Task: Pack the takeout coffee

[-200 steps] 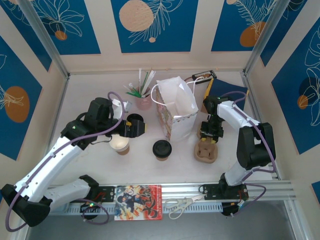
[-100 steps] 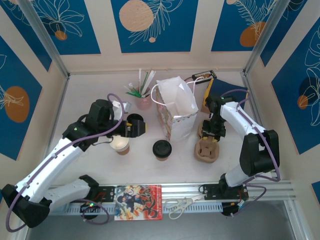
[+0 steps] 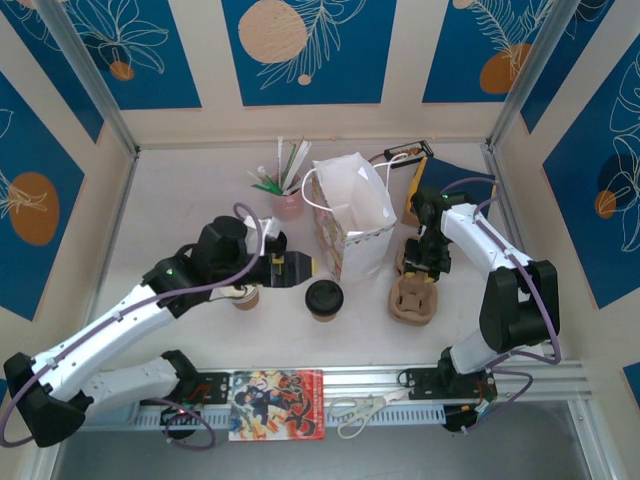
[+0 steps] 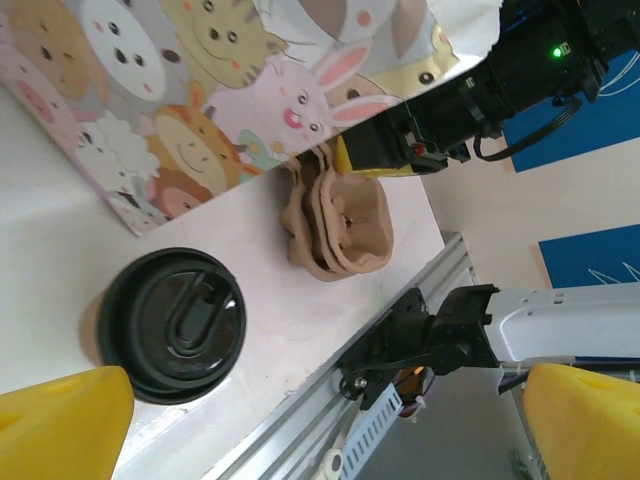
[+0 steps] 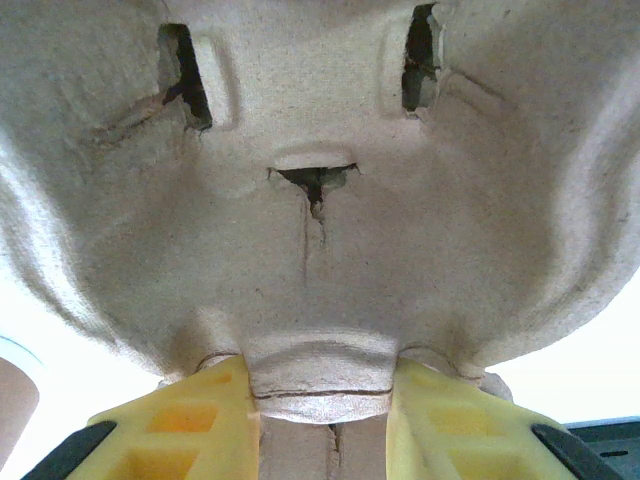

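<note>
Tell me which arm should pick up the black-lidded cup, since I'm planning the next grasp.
Left. The left gripper is open beside the black-lidded cup; the right gripper is shut on the pulp cup carrier.

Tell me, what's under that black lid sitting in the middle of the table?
A brown paper cup: its side peeks out beneath the black lid. The lid covers the whole mouth, so whether there is any drink inside cannot be seen.
</note>
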